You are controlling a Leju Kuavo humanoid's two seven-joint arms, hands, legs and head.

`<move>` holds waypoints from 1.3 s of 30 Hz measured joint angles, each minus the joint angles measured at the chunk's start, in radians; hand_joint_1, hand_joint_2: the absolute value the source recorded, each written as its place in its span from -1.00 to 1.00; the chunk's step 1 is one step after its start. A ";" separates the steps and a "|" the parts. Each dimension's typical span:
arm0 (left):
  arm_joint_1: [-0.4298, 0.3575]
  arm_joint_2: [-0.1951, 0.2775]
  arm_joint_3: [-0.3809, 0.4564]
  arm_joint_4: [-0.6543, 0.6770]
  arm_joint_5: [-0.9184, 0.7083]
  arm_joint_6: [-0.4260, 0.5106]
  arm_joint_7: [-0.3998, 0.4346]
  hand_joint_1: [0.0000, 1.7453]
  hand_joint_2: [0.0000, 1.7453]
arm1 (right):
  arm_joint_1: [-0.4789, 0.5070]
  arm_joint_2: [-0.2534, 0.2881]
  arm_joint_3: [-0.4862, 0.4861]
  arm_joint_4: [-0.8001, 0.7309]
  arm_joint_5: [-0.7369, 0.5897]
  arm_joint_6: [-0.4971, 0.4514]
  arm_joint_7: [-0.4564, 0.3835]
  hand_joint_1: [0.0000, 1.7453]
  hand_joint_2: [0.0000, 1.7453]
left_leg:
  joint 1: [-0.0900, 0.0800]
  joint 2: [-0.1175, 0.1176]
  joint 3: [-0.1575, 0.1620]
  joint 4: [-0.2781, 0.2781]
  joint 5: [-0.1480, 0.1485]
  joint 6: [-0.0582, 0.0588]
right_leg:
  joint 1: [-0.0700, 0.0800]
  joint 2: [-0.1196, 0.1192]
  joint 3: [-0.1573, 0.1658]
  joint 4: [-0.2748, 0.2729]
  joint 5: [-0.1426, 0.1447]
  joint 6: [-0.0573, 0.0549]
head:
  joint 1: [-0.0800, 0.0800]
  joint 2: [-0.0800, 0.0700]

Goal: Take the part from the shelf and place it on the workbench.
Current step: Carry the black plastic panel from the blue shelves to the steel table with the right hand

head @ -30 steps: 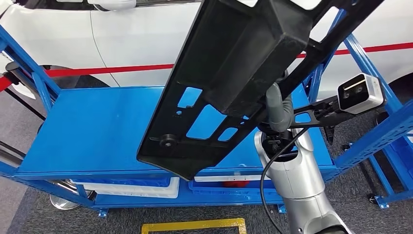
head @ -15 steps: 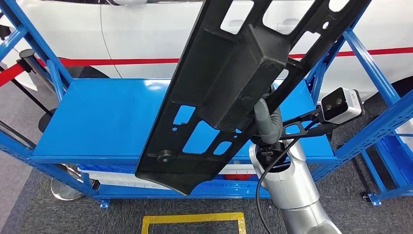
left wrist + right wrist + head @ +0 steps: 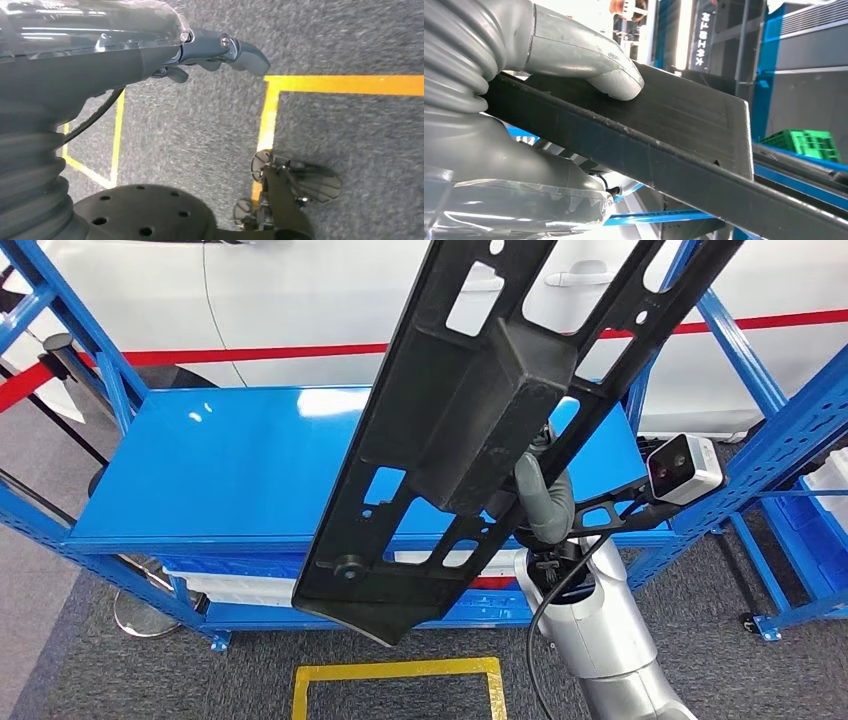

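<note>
1. Right robot hand (image 3: 543, 502): clamped on the black plastic part (image 3: 470, 430), grey thumb pressed flat on one face and the other fingers behind the panel, as the right wrist view shows (image 3: 574, 55).
2. Black plastic part: a long, flat moulded panel with rectangular cut-outs and a raised box-shaped block at mid-length. It is held in the air above the blue shelf (image 3: 240, 475), touching no surface.
3. Long axis of the part: steeply tilted, running from its rounded lower end near the front edge of the shelf, toward the robot, up and to the right, past the top of the head view. The ribbed, boxed face is turned toward the head camera.
4. Left robot hand (image 3: 220, 50): hangs above grey carpet (image 3: 350, 30) with yellow floor lines (image 3: 345, 84); dark fingers loosely curled, nothing in them.
5. Wrist camera (image 3: 685, 468): on a black bracket, right of the held part.
6. Background: white car (image 3: 300, 290) and red barrier tape (image 3: 250, 353) behind the shelf.
</note>
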 joint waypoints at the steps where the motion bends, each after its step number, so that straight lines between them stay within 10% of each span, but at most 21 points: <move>1: 0.000 0.000 0.000 0.000 0.000 0.000 0.000 -1.00 1.00 | 0.000 0.000 0.000 0.000 0.000 0.000 0.000 1.00 1.00 | 0.000 0.000 -0.005 0.012 -0.014 -0.002 | 0.000 0.000 -0.003 0.000 0.002 -0.002 | -0.002 0.000; 8: 0.000 0.000 0.000 0.000 0.000 0.000 0.000 -1.00 1.00 | 0.000 0.000 0.000 0.000 0.000 0.000 0.000 1.00 1.00 | 0.002 0.000 -0.013 0.036 -0.034 -0.004 | 0.000 0.000 -0.007 0.000 0.005 -0.004 | -0.003 0.000; 12: 0.000 0.000 0.000 0.000 0.000 -0.003 0.000 -1.00 1.00 | 0.005 0.000 0.000 0.002 0.001 0.000 0.000 1.00 1.00 | 0.008 0.001 -0.045 0.180 -0.107 -0.014 | 0.001 -0.001 -0.035 0.002 0.026 -0.003 | -0.003 0.000; 16: -0.001 0.001 0.001 0.000 0.005 0.004 0.001 -1.00 1.00 | 0.015 0.003 -0.001 0.008 0.023 0.001 -0.008 1.00 1.00 | 0.005 0.000 0.144 -0.074 -0.034 0.021 | 0.003 0.001 -0.083 0.007 0.071 0.038 | -0.003 0.000; 20: -0.001 0.002 0.002 0.000 0.004 0.006 0.000 -1.00 1.00 | 0.023 0.004 -0.002 0.008 0.040 0.004 -0.012 1.00 1.00 | 0.004 0.006 0.101 -0.080 0.012 0.048 | 0.000 0.004 -0.147 0.198 -0.084 0.053 | 0.000 0.000; 22: 0.001 0.001 0.002 0.000 0.002 0.007 0.001 -1.00 1.00 | 0.032 0.004 -0.002 0.008 0.044 0.002 -0.012 1.00 1.00 | 0.002 0.006 0.075 -0.075 0.027 0.048 | 0.000 0.003 -0.158 0.282 -0.104 0.055 | 0.000 0.000; 25: 0.002 0.001 0.002 0.000 0.000 0.007 0.002 -1.00 1.00 | 0.037 0.004 -0.002 0.008 0.045 0.000 -0.012 1.00 1.00 | 0.001 0.006 0.042 -0.059 0.042 0.042 | 0.001 0.003 -0.047 0.152 -0.043 0.047 | 0.000 0.000; 28: 0.001 0.000 0.002 0.000 0.000 0.007 0.002 -1.00 1.00 | 0.037 0.007 -0.001 0.007 0.046 0.000 -0.014 1.00 1.00 | -0.002 0.005 0.024 -0.045 0.052 0.028 | 0.008 0.004 0.041 0.009 -0.042 0.035 | -0.001 0.000; 32: 0.003 0.001 0.002 0.000 -0.006 0.008 0.007 -1.00 1.00 | 0.042 0.011 -0.001 0.007 0.046 -0.001 -0.018 1.00 1.00 | 0.000 0.002 0.005 -0.023 0.035 0.004 | 0.004 0.001 0.024 -0.004 -0.015 0.008 | 0.000 0.000; 36: 0.003 0.002 0.002 0.000 -0.011 0.008 0.012 -1.00 1.00 | 0.069 0.019 -0.002 0.000 0.054 0.001 -0.024 1.00 1.00 | 0.008 0.001 -0.054 0.188 -0.119 -0.014 | 0.003 -0.003 -0.019 -0.005 0.020 -0.003 | -0.004 0.000; 39: 0.003 0.003 0.002 0.000 -0.012 0.008 0.009 -1.00 1.00 | 0.090 0.020 -0.002 -0.006 0.061 0.002 -0.029 1.00 1.00 | 0.011 0.001 -0.004 0.187 -0.082 -0.016 | 0.003 -0.003 -0.052 0.000 0.043 0.001 | -0.004 0.000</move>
